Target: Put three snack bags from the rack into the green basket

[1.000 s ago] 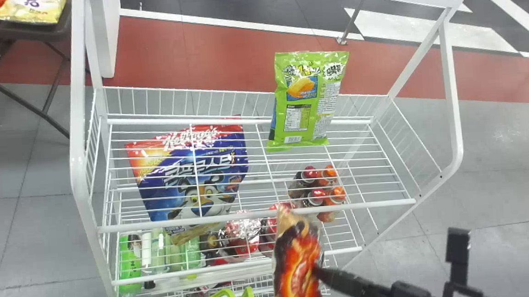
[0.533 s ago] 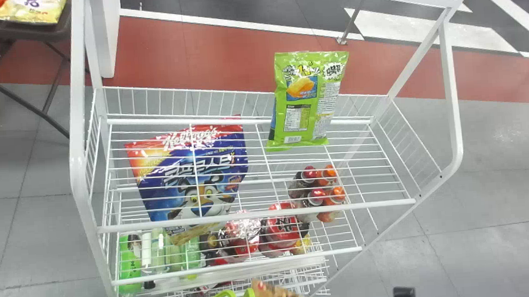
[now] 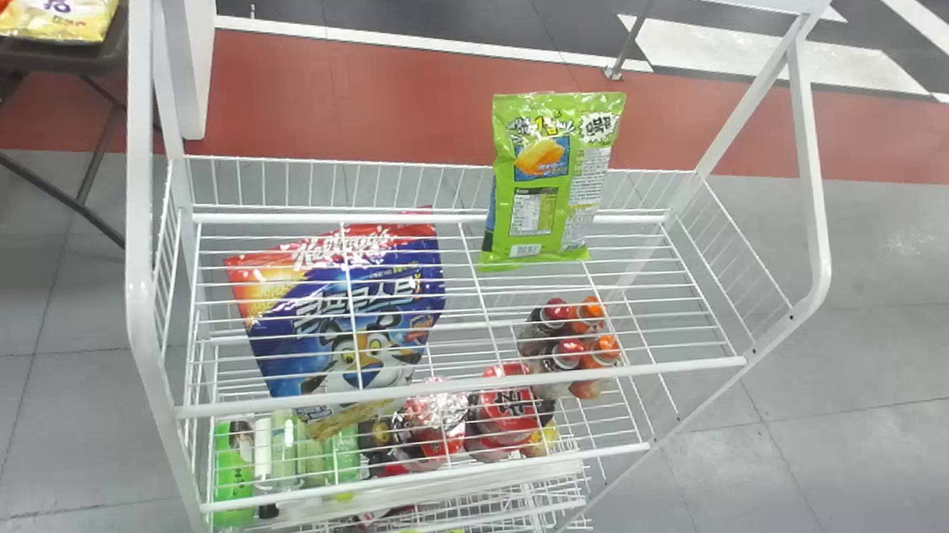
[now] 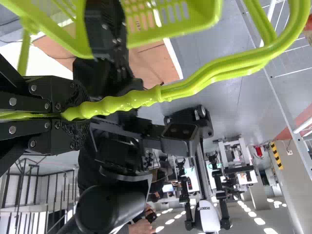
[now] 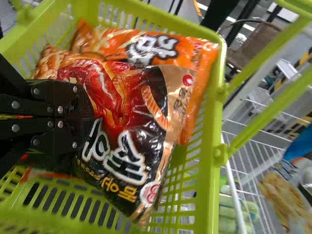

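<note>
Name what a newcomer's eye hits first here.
Likely the red-and-black snack bag clamped in the right gripper's jaws, down in the lime-green basket, partly over an orange bag. Next, the bright green bag at the back of the white rack, right of centre, and the larger blue-and-red bag to its left, seen through wires.

Grey flr (image 3: 40, 441) w/ red band (image 3: 283, 97) & dk tbl (image 3: 103, 60), upper L.
</note>
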Controlling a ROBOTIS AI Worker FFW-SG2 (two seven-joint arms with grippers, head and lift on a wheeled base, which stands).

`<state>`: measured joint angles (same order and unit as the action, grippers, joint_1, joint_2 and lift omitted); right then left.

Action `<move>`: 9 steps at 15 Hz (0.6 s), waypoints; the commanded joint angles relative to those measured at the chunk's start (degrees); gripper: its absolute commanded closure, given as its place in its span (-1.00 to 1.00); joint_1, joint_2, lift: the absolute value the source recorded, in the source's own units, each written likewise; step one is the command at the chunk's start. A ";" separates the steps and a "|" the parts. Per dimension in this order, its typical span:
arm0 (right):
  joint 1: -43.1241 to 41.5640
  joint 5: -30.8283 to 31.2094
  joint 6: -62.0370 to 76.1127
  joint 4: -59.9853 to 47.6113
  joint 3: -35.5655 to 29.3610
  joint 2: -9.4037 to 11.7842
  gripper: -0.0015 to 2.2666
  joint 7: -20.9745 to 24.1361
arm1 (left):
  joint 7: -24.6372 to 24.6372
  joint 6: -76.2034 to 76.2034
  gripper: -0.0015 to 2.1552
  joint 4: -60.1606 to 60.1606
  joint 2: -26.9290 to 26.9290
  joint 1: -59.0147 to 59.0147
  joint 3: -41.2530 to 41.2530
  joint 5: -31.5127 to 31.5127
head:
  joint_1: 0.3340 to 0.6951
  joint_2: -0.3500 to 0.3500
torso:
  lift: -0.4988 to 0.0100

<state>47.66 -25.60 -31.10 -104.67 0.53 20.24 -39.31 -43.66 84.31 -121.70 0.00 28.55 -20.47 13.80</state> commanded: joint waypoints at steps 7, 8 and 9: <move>3.32 -2.96 1.78 -13.89 -13.80 -1.26 -0.96 0.29 | -0.28 -0.85 0.31 -0.38 -0.15 0.36 0.60 0.00 | 1.00 -1.00 | 0.96; 3.58 -2.96 4.24 -15.83 -15.03 -1.52 -0.95 0.29 | -0.28 -0.85 0.31 -0.38 -0.15 0.36 0.69 0.09 | 1.00 -1.00 | 0.96; 3.67 -3.05 6.88 -17.59 -16.00 -1.78 -0.95 0.29 | -0.28 -0.85 0.31 -0.38 -0.15 0.36 0.69 0.09 | 1.00 -1.00 | 0.96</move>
<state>51.11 -28.57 -27.80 -119.48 -13.85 18.86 -39.03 -43.94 83.48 -122.12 0.00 28.92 -19.83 13.82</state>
